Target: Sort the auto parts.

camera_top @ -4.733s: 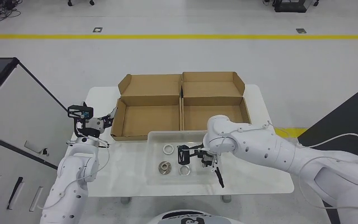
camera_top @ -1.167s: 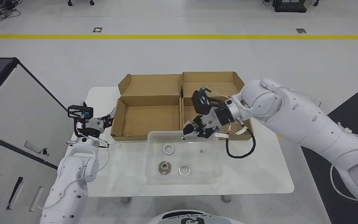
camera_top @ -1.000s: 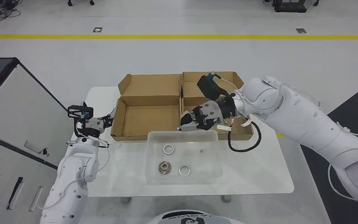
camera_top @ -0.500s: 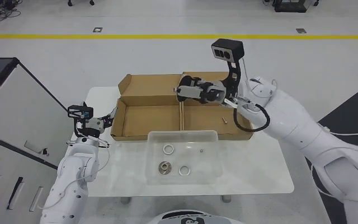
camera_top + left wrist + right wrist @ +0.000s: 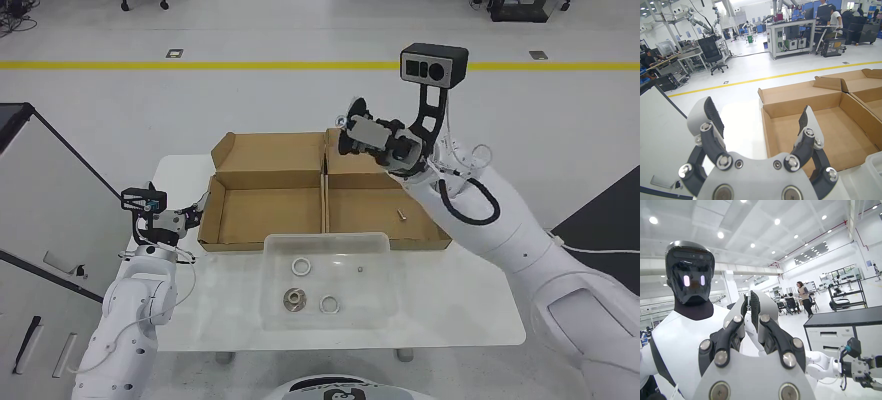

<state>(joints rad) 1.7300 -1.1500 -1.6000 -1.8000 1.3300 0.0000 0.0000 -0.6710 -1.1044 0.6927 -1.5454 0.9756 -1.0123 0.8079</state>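
The right gripper is hanging high above the far edge of the right cardboard box, its pads pressing together and pinching a small threaded part. 1 bolt is lying inside that box. The clear tray at the worktop's near edge is holding 2 white rings and 1 metal hub. The left gripper is sitting spread beside the left cardboard box at the worktop's left edge.
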